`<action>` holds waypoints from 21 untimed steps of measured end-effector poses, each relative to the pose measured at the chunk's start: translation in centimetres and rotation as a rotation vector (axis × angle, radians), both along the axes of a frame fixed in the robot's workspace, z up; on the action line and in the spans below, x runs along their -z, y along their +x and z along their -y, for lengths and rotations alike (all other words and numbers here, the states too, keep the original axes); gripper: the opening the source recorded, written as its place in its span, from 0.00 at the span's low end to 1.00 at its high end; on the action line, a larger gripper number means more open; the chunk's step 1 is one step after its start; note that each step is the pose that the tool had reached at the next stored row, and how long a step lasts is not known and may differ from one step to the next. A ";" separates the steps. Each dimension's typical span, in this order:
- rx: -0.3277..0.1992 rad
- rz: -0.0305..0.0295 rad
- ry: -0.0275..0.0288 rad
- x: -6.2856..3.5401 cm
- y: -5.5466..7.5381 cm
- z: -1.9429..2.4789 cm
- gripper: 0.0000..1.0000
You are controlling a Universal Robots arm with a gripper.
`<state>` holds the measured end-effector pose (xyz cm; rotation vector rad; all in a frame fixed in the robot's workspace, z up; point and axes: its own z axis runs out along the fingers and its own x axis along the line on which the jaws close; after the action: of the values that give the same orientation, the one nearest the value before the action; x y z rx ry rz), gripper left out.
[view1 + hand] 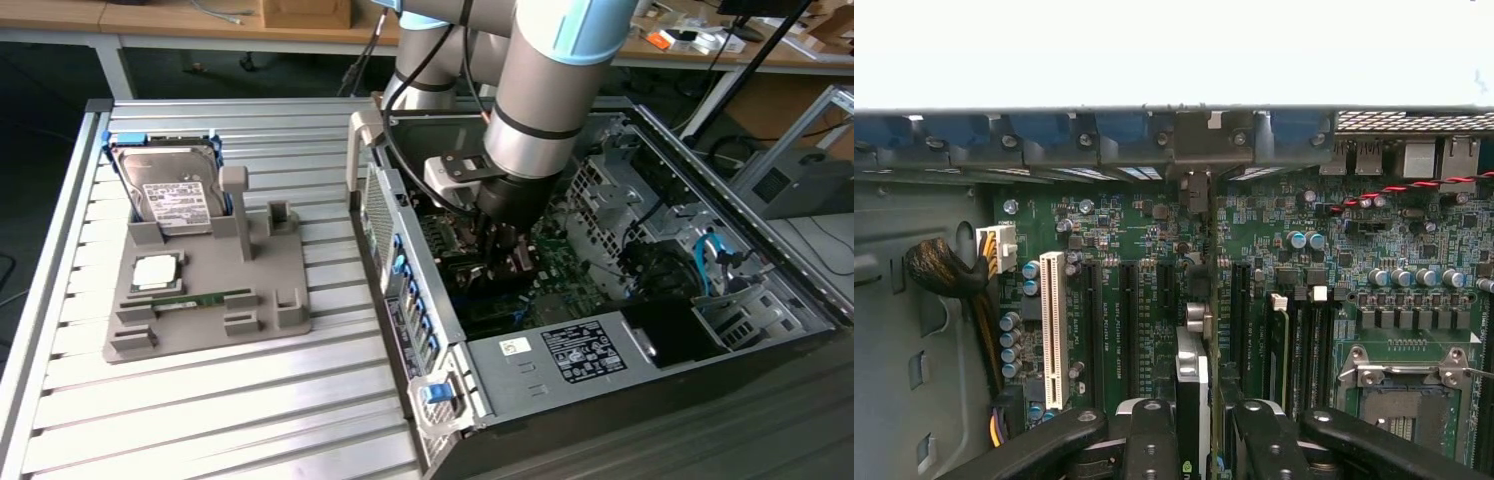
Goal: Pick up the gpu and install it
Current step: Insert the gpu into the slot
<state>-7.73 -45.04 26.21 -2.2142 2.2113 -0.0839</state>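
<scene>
In the wrist view the gpu [1193, 372] shows edge-on, a thin dark card with a silver part, standing upright over a long black slot of the green motherboard [1124, 262]. My gripper [1202, 425] is shut on it, one black finger [1152, 438] on each side. The card's far end reaches toward the case's rear wall with its bracket openings [1199, 140]. In the exterior view my gripper [503, 252] is lowered inside the open computer case [601, 350], with the gpu [491, 272] dark beneath it, just above the board.
A white slot [1054, 322], memory slots [1304, 340] and the processor socket [1399, 388] flank the card. A cable bundle [944, 270] lies by the case wall. On the table, a grey fixture [274, 318] carries a hard drive [170, 197], a processor [156, 268] and a green memory stick [200, 298].
</scene>
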 end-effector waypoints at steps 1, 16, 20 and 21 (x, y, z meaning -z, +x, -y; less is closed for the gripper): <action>0.000 0.0000 0.0000 0.03 0.0 -0.01 0.27; -0.002 -0.0001 0.0000 0.13 0.0 -0.09 0.27; -0.002 -0.0010 -0.0001 0.31 0.1 -0.08 0.27; -0.002 -0.0005 0.0014 0.40 0.2 -0.10 0.27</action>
<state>-7.55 -44.95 25.81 -2.2157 2.2089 -0.0817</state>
